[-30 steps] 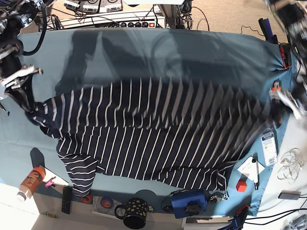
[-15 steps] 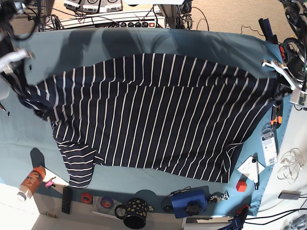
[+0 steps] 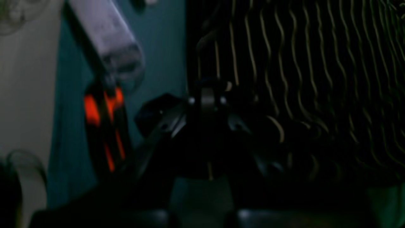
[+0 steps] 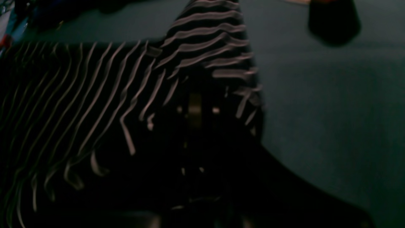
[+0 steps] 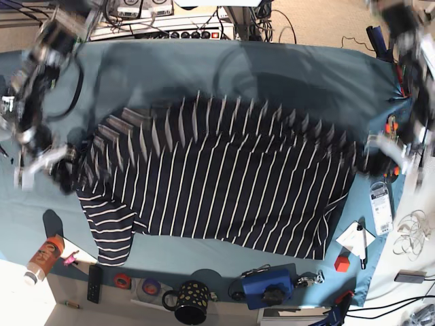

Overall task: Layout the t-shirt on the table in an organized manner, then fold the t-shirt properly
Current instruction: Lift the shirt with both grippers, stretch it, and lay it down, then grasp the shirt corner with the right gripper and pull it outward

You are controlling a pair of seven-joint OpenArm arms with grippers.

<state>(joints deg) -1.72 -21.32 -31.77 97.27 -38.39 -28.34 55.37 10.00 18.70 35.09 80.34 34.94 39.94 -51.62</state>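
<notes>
The t-shirt (image 5: 224, 183), dark navy with thin white stripes, hangs stretched between my two grippers over the teal table (image 5: 285, 75). Its far edge is blurred with motion, and one sleeve (image 5: 112, 234) lies flat at the near left. At the shirt's left corner my right gripper (image 5: 51, 163) is shut on the fabric. In the right wrist view the gripper (image 4: 194, 107) is buried in striped cloth (image 4: 95, 95). My left gripper (image 5: 382, 151) is shut on the right corner. In the left wrist view it (image 3: 207, 95) pinches the shirt (image 3: 300, 79).
Along the near edge stand a dotted black mug (image 5: 190, 302), a blue device (image 5: 268, 285), a remote (image 5: 95, 282) and an orange bottle (image 5: 44, 258). Orange-handled pliers (image 3: 104, 126), a white packet (image 5: 380, 207) and a red cube (image 5: 342, 263) lie at the right edge. A power strip (image 5: 163, 30) lines the back.
Both grippers swung the stretched shirt toward the far side, then back toward the near side and closer together. The shirt's far edge has dropped and now ripples.
</notes>
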